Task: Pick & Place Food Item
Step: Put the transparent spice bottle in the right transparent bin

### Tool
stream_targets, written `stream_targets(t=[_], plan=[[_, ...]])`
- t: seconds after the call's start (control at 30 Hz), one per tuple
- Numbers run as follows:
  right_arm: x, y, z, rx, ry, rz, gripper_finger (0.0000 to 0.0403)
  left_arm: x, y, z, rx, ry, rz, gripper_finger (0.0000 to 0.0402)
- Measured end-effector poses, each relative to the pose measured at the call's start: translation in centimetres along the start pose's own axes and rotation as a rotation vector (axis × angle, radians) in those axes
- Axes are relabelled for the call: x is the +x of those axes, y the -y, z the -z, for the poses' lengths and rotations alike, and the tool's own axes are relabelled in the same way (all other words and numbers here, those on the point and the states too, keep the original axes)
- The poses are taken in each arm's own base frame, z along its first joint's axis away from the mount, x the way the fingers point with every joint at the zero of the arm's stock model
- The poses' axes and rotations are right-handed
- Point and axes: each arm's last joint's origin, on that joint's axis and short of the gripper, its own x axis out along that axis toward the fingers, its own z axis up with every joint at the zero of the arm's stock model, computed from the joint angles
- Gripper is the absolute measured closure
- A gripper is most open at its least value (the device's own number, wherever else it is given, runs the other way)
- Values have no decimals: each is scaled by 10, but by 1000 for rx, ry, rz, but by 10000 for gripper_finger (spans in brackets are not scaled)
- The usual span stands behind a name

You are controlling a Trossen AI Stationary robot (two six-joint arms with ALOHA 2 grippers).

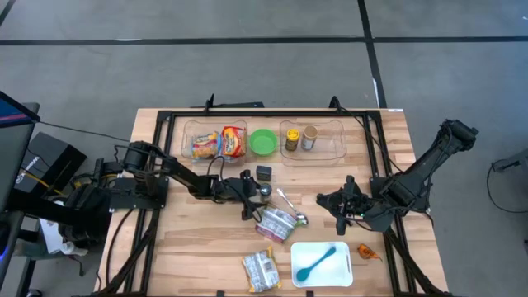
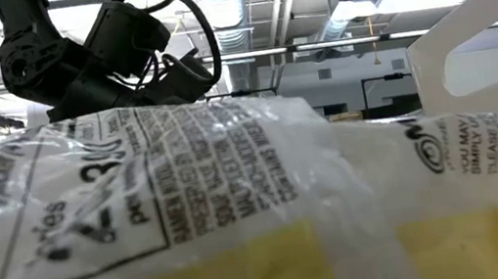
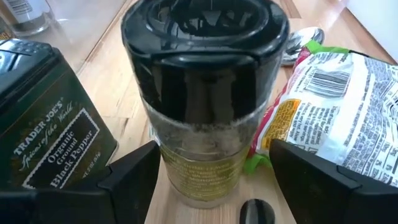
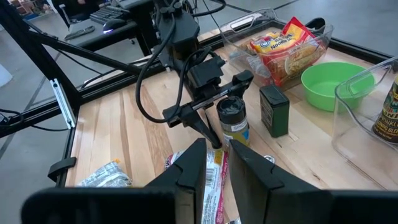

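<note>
A spice jar (image 3: 202, 93) with a black lid and a yellow-green label stands upright on the wooden table (image 1: 190, 247), near its middle. My left gripper (image 3: 214, 149) is open and comes at it low from the table's left. One finger (image 3: 134, 177) stands on each side of the jar's lower body, and I cannot see either one touching it. The right wrist view shows that same jar (image 4: 233, 121) between those fingers. My right gripper (image 4: 217, 165) hangs above the table right of the middle. Its fingers are nearly together with nothing between them.
A dark pepper tin (image 3: 53, 124) stands close beside the jar, and a snack packet (image 3: 336, 106) with a spoon (image 1: 289, 205) lies on its other side. At the back are clear bins (image 1: 214, 142) and a green bowl (image 1: 263, 142). Near the front are a white tray (image 1: 322, 264) and another packet (image 1: 261, 271).
</note>
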Motion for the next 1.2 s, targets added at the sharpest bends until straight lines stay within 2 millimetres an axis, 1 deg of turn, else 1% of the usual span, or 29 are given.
stream_targets(t=[0.53, 0.77, 1.1, 1.2], plan=[[0, 0, 0, 0, 0, 0, 340, 0, -1, -1, -24, 16, -9, 105], [0, 0, 0, -7, 0, 1, 340, 2, -10, -2, -37, 22, -56, 105], [0, 0, 0, -8, 1, 0, 340, 1, -6, -2, -31, 21, -40, 105], [0, 0, 0, -8, 1, 1, 340, 3, -6, 1, -30, 16, -41, 105]])
